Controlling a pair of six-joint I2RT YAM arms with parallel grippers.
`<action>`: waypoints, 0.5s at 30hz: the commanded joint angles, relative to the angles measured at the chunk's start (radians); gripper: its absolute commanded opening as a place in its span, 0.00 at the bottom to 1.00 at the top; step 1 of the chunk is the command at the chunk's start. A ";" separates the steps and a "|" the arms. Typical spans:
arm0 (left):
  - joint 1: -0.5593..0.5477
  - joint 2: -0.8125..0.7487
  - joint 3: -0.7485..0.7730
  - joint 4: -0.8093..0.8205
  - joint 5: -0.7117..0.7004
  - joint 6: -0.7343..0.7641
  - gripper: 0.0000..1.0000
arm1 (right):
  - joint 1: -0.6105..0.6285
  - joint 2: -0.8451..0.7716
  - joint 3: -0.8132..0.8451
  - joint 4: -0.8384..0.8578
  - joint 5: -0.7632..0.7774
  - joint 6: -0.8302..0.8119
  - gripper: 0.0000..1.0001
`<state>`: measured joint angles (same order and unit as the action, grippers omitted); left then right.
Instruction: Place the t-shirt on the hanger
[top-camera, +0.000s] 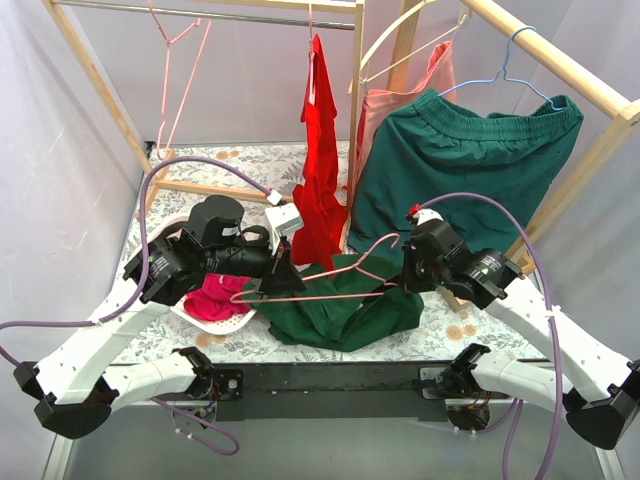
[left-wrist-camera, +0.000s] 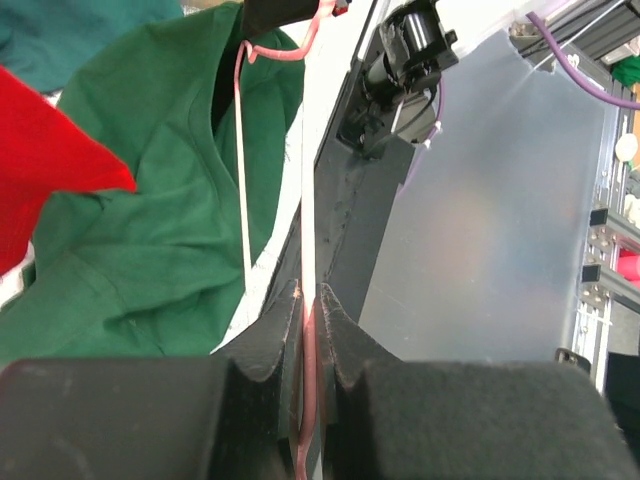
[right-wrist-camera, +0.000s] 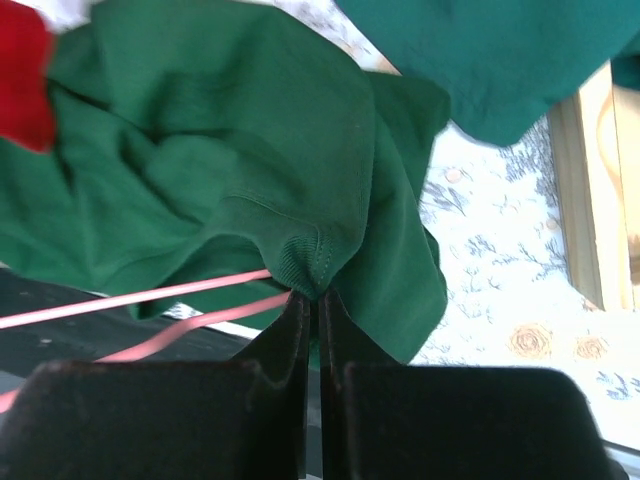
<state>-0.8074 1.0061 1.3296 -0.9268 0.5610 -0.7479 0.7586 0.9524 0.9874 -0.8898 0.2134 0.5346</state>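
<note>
The pink wire hanger lies level above the table, its hook pointing away. My left gripper is shut on the hanger's left end; in the left wrist view the pink wire runs between the closed jaws. The dark green t-shirt hangs crumpled under the hanger's right half. My right gripper is shut on its ribbed neck band, seen in the right wrist view, with the hanger wires just left of the jaws. The t-shirt also shows there and in the left wrist view.
A red t-shirt hangs from the wooden rack right behind the hanger. Dark green shorts on a blue hanger hang at the right. A cream hanger, a spare pink hanger, and a white basket stand nearby.
</note>
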 joint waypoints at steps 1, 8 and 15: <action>-0.004 -0.023 -0.050 0.127 0.016 -0.007 0.00 | -0.005 -0.018 0.121 0.031 -0.043 -0.034 0.01; -0.006 -0.061 -0.242 0.512 0.069 -0.117 0.00 | 0.015 -0.009 0.373 0.077 -0.143 -0.065 0.01; -0.006 -0.090 -0.343 0.724 0.079 -0.217 0.00 | 0.027 0.043 0.522 0.064 -0.160 -0.076 0.01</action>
<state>-0.8074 0.9619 1.0172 -0.4023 0.6220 -0.8925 0.7742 0.9798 1.4799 -0.8761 0.0856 0.4808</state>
